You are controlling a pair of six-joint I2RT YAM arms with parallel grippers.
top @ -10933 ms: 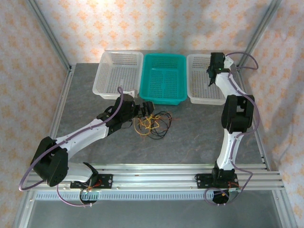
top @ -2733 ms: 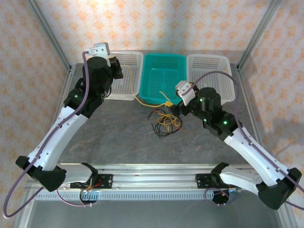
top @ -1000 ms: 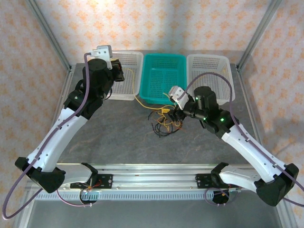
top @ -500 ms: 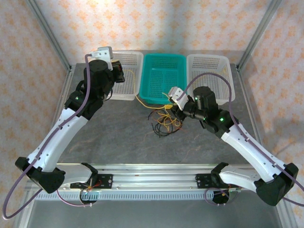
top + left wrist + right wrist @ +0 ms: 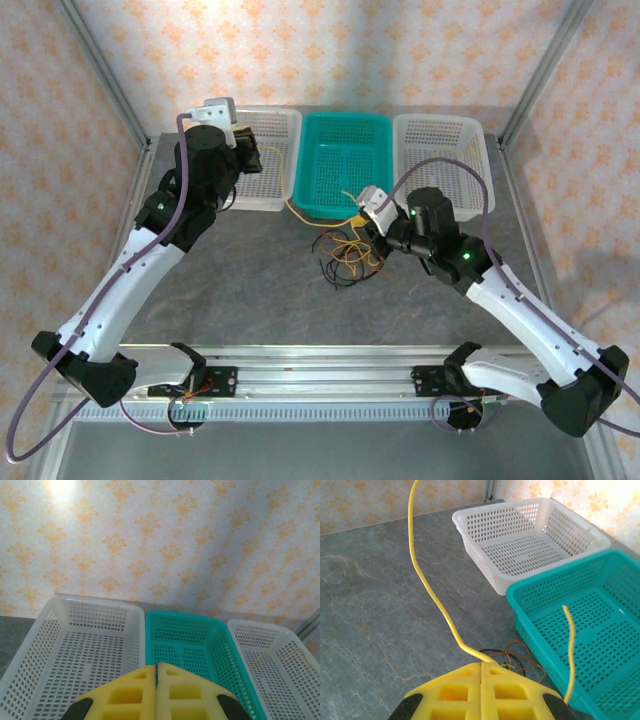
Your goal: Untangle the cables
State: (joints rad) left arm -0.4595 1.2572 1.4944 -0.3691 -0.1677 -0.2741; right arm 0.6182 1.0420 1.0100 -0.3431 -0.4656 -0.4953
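Observation:
A yellow cable (image 5: 284, 196) stretches from my left gripper (image 5: 252, 155), raised over the left white basket (image 5: 270, 113), down to my right gripper (image 5: 362, 222) at the teal basket's (image 5: 345, 118) front rim. In the left wrist view the left gripper (image 5: 156, 666) is pressed shut and the cable is hidden. My right gripper (image 5: 481, 664) is shut on the yellow cable (image 5: 427, 580), which rises from its pads; a loose yellow end (image 5: 570, 640) stands over the teal basket (image 5: 600, 630). Black, orange and yellow cables (image 5: 345, 262) lie tangled on the table under it.
A right white basket (image 5: 440, 120) stands beside the teal one; a thin yellow wire (image 5: 272, 655) lies inside it. Metal frame posts (image 5: 100, 70) border the grey table (image 5: 250, 290), with a rail (image 5: 320, 380) along the near edge.
The left arm rose from the pile to the left basket and the right arm came from the right basket to the pile. In the last second the right gripper barely shifted.

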